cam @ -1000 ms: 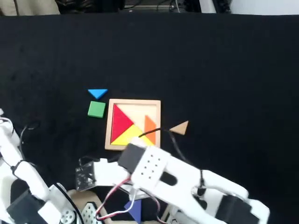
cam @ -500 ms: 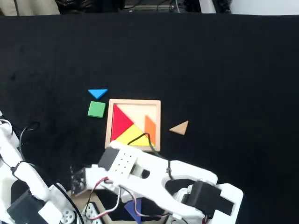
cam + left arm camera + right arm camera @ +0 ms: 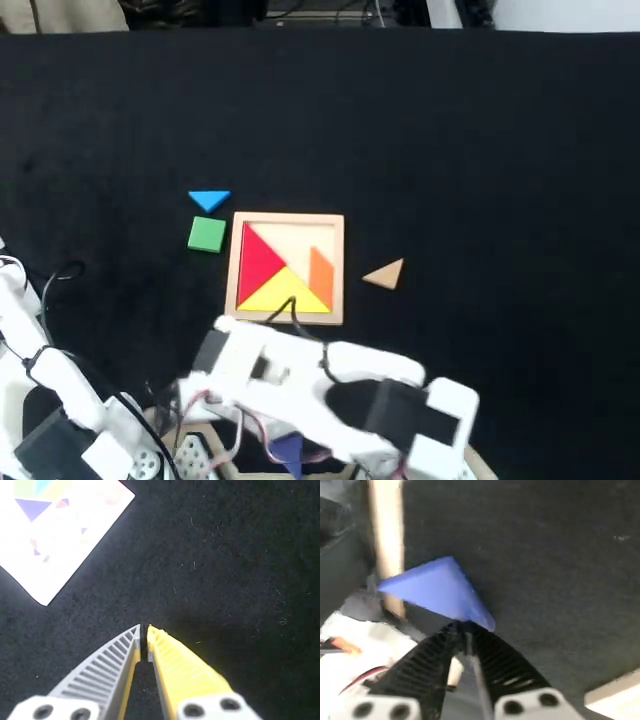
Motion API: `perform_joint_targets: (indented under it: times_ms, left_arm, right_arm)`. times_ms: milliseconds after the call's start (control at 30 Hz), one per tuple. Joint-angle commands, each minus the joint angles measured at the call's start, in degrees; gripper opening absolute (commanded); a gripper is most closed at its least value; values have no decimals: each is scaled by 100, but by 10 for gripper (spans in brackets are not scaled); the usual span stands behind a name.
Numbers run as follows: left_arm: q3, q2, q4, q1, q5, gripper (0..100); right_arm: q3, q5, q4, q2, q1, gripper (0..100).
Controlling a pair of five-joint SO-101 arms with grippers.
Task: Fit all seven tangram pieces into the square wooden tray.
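Observation:
The square wooden tray (image 3: 288, 219) holds a red triangle (image 3: 259, 258), a yellow triangle (image 3: 285, 293) and an orange piece (image 3: 321, 268). Left of it on the cloth lie a light blue triangle (image 3: 209, 201) and a green square (image 3: 207, 234); a tan triangle (image 3: 385, 274) lies to its right. A dark blue triangle (image 3: 289, 453) (image 3: 437, 587) rests at the front edge. My right arm (image 3: 300, 375) crosses in front of the tray. My right gripper (image 3: 465, 626) is shut, its tips at that triangle's corner. My left gripper (image 3: 145, 629) is shut over bare cloth.
A white card (image 3: 65, 525) printed with coloured shapes lies beyond the left gripper. A pale wooden strip (image 3: 385, 540) runs beside the dark blue triangle. My left arm (image 3: 60, 400) is folded at the front left corner. Open black cloth stretches behind the tray.
The right arm drew back from the tray toward the front edge and folded low, uncovering the tray's front. The loose pieces and the left arm stayed put.

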Motion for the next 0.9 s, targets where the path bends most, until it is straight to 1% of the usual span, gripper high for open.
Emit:
perform_joint_targets:
  times_ms: [0, 200, 333, 400, 433, 467, 567, 633, 700, 733, 800, 867]
  left_arm:
    - [-31, -193, -79, -22, 35, 36]
    - [-31, -193, -79, -13, 35, 36]
    - [-22, -193, -79, -31, 35, 36]
    - [4, -193, -79, -31, 35, 36]
    - [40, -211, -88, -31, 35, 36]
    - [75, -237, -88, -22, 35, 36]
    - [92, -237, -88, -4, 35, 36]
    - [75, -237, -88, -13, 35, 36]
    - [66, -246, -88, -31, 35, 36]
    - [66, -246, -88, -31, 35, 36]
    - [66, -246, -88, -31, 35, 36]
    - [66, -246, -97, -31, 35, 36]
  right_arm:
    - [-558, 9, -9, 286, 563, 11]
    - [-1059, 26, 193, 268, 791, 11]
    - [-1437, 35, 185, 277, 1213, 11]
    - [-1578, 9, 273, 233, 1407, 11]
    - [-1657, 9, 492, 189, 1415, 11]
    - [-1745, 35, 765, 110, 1371, 11]
    - [-1824, 18, 1530, -321, 809, 11]
    - [-1648, 9, 1653, -620, 360, 11]
    - [-1341, -18, 1530, -787, -35, 11]
    - [-1174, -167, 1319, -804, -193, 11]
    - [-857, -730, 791, -778, -387, 11]
    - [-673, -1433, 352, -664, -431, 11]
